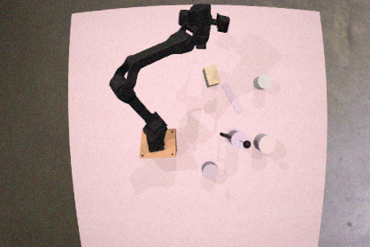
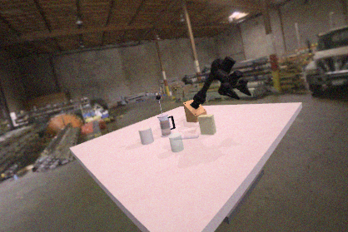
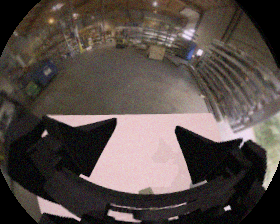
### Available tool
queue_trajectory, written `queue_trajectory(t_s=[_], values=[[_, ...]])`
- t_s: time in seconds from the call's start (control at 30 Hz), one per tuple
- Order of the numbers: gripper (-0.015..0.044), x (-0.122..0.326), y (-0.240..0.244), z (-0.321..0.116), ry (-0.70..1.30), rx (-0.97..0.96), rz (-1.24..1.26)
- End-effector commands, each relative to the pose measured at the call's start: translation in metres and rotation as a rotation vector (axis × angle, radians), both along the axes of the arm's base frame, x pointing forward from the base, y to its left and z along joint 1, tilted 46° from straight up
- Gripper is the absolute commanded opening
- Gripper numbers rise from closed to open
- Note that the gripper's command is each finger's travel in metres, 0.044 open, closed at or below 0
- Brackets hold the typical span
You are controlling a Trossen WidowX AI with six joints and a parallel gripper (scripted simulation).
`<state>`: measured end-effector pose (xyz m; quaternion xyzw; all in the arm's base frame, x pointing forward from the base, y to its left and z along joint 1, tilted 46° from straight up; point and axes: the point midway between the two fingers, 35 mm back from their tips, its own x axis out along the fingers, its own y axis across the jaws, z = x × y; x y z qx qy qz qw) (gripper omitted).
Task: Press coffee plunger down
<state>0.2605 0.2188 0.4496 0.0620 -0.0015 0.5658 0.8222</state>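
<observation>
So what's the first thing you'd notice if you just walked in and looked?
Probably the black robot arm, bent in a big curve over the pink table, with its open, empty hand up in the air near the far edge. Next, the coffee press among the pale cups, its plunger knob standing tall on a thin rod.

Top view: straight down, far, most of the pink table in frame. Exterior: low, off one table corner, looking across toward the arm. Wrist: fisheye between the fingers, table edge beyond. All share the table.
</observation>
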Motion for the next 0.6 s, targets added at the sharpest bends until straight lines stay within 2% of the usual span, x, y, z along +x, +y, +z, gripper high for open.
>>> queue_trajectory(t_s=[0.0,0.3,0.57], values=[[0.0440,0.046,-0.045,-0.040,0.103,-0.058,-0.142],[0.0440,0.101,-0.167,-0.122,0.334,-0.108,-0.419],[0.0440,0.093,-0.288,-0.188,0.562,-0.036,-0.661]])
